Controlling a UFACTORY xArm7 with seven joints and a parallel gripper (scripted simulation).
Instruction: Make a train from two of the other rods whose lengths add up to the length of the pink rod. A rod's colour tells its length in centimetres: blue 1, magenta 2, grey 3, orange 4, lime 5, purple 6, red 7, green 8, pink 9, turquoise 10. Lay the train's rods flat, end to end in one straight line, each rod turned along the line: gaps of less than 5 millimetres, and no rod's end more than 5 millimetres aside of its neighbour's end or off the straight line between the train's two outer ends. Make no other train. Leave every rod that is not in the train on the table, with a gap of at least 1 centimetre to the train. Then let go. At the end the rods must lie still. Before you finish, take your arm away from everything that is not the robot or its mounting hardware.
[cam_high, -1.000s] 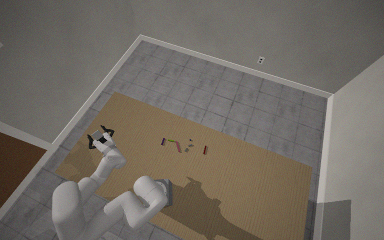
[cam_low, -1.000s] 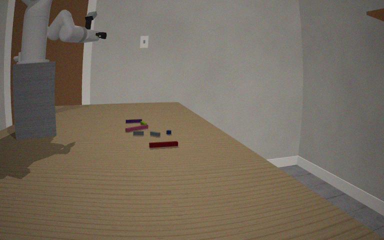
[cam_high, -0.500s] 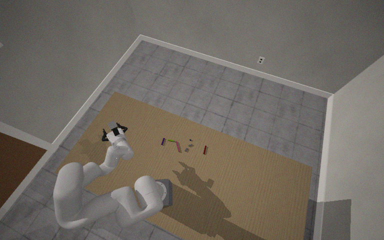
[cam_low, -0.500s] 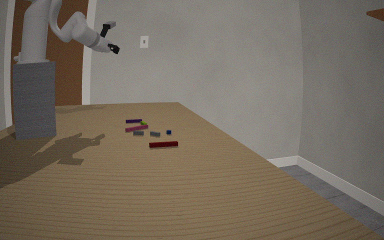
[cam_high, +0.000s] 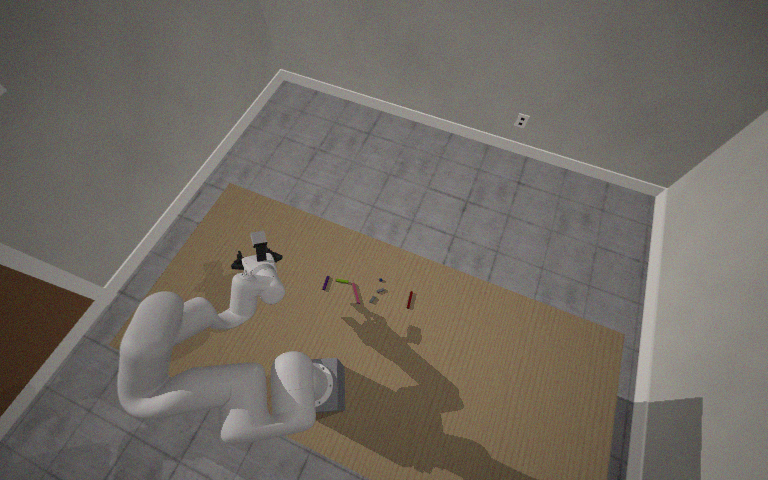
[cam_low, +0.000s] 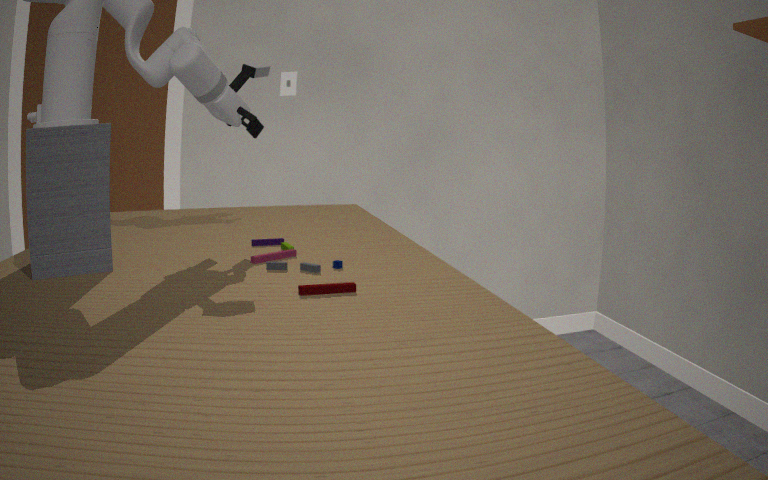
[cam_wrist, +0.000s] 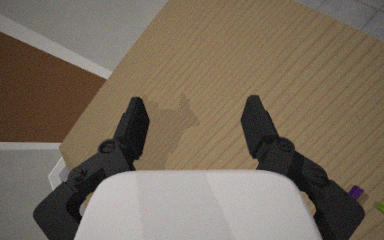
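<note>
Seven rods lie apart in a loose cluster on the tan table. The pink rod (cam_high: 355, 293) (cam_low: 273, 256) lies in the cluster's left half, with the purple rod (cam_high: 325, 283) (cam_low: 267, 241) and the lime rod (cam_high: 342, 280) (cam_low: 287, 245) close by. Two grey rods (cam_high: 373, 300) (cam_high: 382, 290) (cam_low: 276, 265) (cam_low: 309, 267) and a small blue rod (cam_high: 380, 279) (cam_low: 337, 263) lie in the middle. The red rod (cam_high: 409, 300) (cam_low: 327, 288) lies at the right end. My gripper (cam_high: 256, 259) (cam_low: 252, 124) (cam_wrist: 194, 108) is open and empty, high above the table, well left of the rods. The wrist view shows only the purple rod's end (cam_wrist: 355, 191) and a bit of lime (cam_wrist: 381, 206).
The arm's grey base block (cam_high: 328, 384) (cam_low: 67, 198) stands near the table's front edge. The table's left edge and corner show below my fingers in the wrist view (cam_wrist: 85, 120). The arm's shadow falls on the table by the pink rod (cam_low: 186, 283).
</note>
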